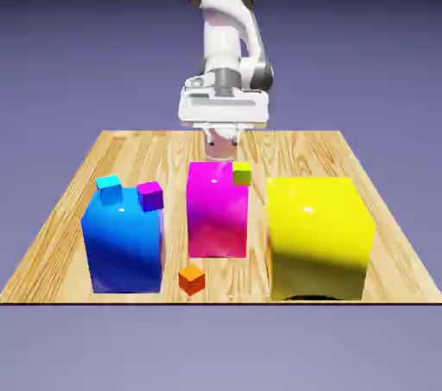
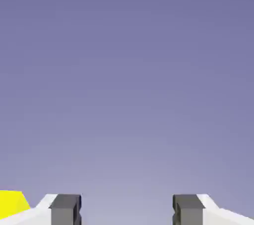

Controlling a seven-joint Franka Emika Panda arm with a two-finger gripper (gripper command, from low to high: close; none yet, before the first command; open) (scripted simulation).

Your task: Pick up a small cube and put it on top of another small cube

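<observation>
1. The counter (image 1: 129, 149) carries three big blocks in a row near its front edge, so the main hazard is a collision: the arm reaches from the far side, and a low approach to anything in front would knock a block.
2. The yellow block (image 1: 319, 238), at the exterior view's right, is the largest and its top is bare. It sits close to the counter's front and right edges. A corner of it shows at the lower left of the hand view.
3. The blue block (image 1: 123, 244), at the exterior view's left, has a cyan cube (image 1: 110, 188) and a purple cube (image 1: 150, 195) on top, near each other. Gripping one could nudge the other off.
4. The magenta block (image 1: 217, 210) stands in the middle, with narrow gaps to either side. A small olive-yellow cube (image 1: 242, 173) rests at its top corner, near the edge, and a sideways push would likely tip it off.
5. The gripper (image 1: 221, 149) hovers just behind the magenta block, its fingers (image 2: 65, 209) spread wide and holding nothing.
6. The orange cube (image 1: 192, 278) lies on the counter in front, near the front edge, between the blue and magenta blocks. Room above the blocks is open.
</observation>
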